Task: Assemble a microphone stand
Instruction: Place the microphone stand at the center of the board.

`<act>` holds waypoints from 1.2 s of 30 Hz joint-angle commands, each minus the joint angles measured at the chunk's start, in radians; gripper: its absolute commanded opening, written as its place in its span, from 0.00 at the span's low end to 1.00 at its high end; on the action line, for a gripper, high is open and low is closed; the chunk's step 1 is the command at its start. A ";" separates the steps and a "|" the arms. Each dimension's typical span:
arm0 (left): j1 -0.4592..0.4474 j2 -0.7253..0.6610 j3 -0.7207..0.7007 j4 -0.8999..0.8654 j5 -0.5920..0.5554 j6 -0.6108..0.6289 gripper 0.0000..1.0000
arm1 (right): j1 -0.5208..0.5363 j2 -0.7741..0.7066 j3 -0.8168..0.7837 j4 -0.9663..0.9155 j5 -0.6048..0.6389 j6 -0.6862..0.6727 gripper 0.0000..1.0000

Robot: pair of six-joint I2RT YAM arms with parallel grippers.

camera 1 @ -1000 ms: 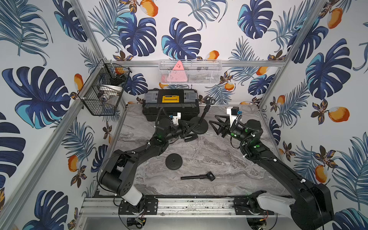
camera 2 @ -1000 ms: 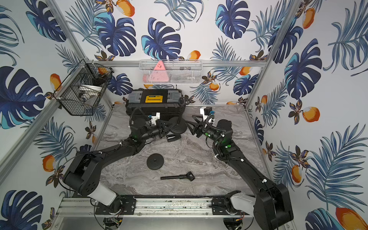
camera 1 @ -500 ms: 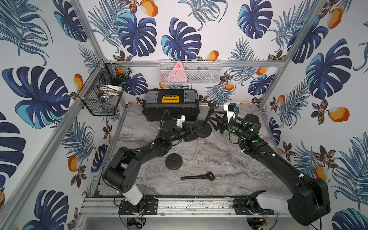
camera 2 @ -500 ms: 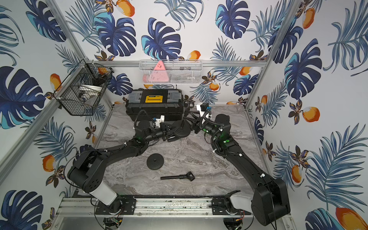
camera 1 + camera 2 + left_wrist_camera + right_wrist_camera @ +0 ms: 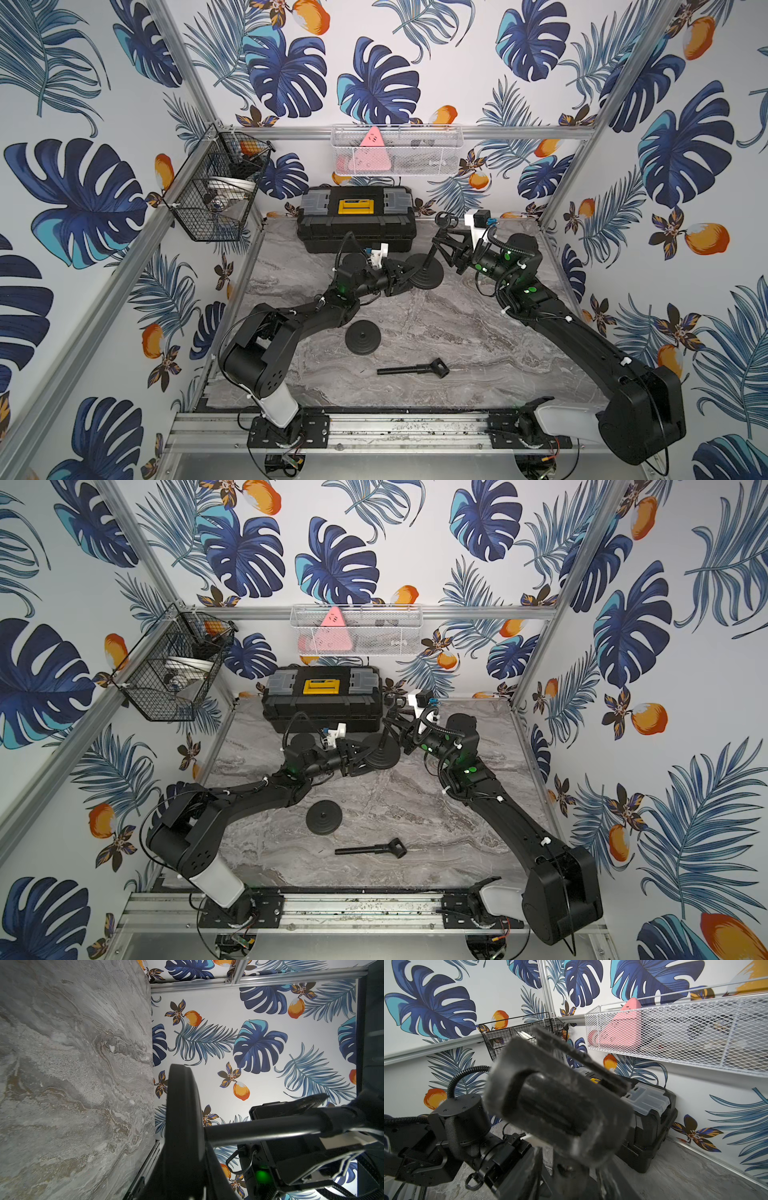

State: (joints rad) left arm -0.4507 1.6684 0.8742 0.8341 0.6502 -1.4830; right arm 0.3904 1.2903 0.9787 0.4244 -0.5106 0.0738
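The round black metal stand base [image 5: 430,279], at the grey marble tabletop's [image 5: 457,332] back, is pinched by its rim in the left gripper [image 5: 404,273]; its thin pole [image 5: 428,259] is flanked by the right gripper [image 5: 439,245], closure undeterminable.

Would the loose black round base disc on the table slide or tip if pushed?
The black round base disc lies flat and low, so it likely slides, not tips. Solid-looking, it is probably heavy for its size.

Open surface [image 5: 478,332] right of loose base [image 5: 363,337] and rod [image 5: 409,369]. Hemmed at the back by toolbox [image 5: 357,224] and basket [image 5: 397,153] above.
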 commanded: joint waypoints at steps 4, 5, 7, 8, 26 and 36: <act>0.000 0.005 -0.001 0.133 0.008 -0.026 0.00 | 0.003 0.000 0.007 0.009 0.001 -0.010 0.36; -0.001 0.008 -0.001 0.138 0.009 -0.027 0.00 | 0.003 0.002 0.008 0.010 0.001 -0.012 0.35; 0.000 0.012 -0.004 0.148 0.009 -0.035 0.00 | 0.003 0.003 0.008 0.013 0.000 -0.017 0.32; -0.001 0.015 -0.006 0.156 0.009 -0.039 0.01 | 0.003 0.003 0.008 0.014 0.000 -0.019 0.31; -0.004 0.054 -0.017 0.231 0.010 -0.082 0.35 | 0.005 0.011 0.000 0.049 0.024 -0.034 0.16; -0.005 0.062 -0.023 0.209 0.013 -0.071 0.50 | 0.004 -0.003 -0.006 0.062 0.057 -0.038 0.17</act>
State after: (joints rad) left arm -0.4530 1.7344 0.8558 0.9962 0.6540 -1.5558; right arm 0.3935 1.3006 0.9703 0.4248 -0.4751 0.0406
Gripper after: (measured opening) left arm 0.493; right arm 0.253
